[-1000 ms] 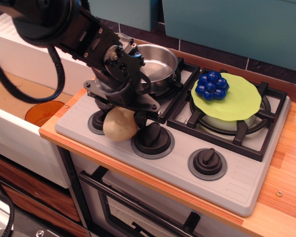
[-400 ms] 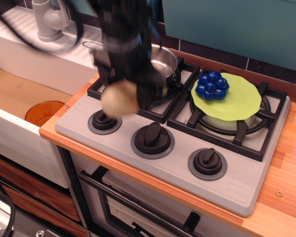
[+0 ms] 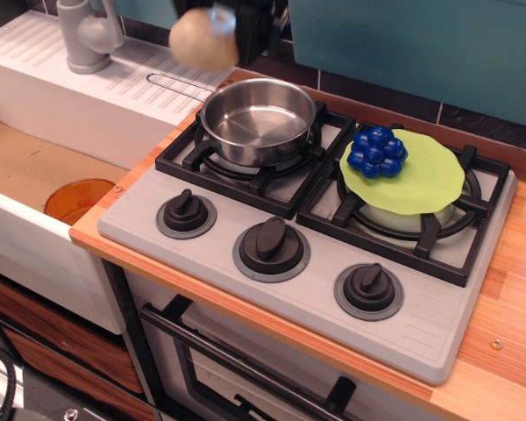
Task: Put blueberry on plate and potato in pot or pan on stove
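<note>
The beige potato (image 3: 203, 38) hangs high at the top of the frame, held by my gripper (image 3: 228, 33), whose dark fingers are blurred and mostly cut off by the top edge. It is up and to the left of the steel pan (image 3: 259, 121), which sits empty on the left burner of the grey stove (image 3: 438, 320). The blueberry cluster (image 3: 377, 151) lies on the left part of the lime-green plate (image 3: 430, 180), which rests on the right burner.
Three dark knobs (image 3: 272, 241) line the stove front. The pan's wire handle (image 3: 180, 83) points left over a white sink drainboard with a faucet (image 3: 86, 35). An orange bowl (image 3: 77, 198) sits in the sink basin at left. Wooden counter at right.
My gripper has lifted the potato from the stove's front-left by the knobs, up and back to above the pan's left rim. The pan, once hidden by the arm, now shows fully.
</note>
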Motion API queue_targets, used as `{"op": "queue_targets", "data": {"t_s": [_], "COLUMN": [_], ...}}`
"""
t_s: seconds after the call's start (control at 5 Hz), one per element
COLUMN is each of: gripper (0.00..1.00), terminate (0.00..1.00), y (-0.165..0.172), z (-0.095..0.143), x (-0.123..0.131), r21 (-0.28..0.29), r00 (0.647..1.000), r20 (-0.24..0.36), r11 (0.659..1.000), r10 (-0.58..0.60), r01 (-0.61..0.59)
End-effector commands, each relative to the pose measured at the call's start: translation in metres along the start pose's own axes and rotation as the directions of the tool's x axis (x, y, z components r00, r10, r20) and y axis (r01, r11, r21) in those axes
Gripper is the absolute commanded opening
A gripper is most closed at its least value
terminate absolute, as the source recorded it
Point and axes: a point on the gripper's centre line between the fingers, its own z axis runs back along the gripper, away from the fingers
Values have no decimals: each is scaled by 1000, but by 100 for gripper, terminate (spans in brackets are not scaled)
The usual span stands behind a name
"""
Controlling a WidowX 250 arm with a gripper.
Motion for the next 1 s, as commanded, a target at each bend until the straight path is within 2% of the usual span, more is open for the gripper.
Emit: {"op": "queue_targets", "data": {"t_s": [0.0, 0.4, 0.8], "gripper": [0, 0, 0], "terminate": [0, 0, 0], "y": [19, 3, -19], "z": [-22, -43, -42], "x": [71, 67, 52], "r21": [-49, -54, -30], "r00": [994, 994, 994], "r20": [84, 100, 111], "r11": [996, 998, 1000], "r10": [-65, -32, 2], "r01": [69, 38, 1]}}
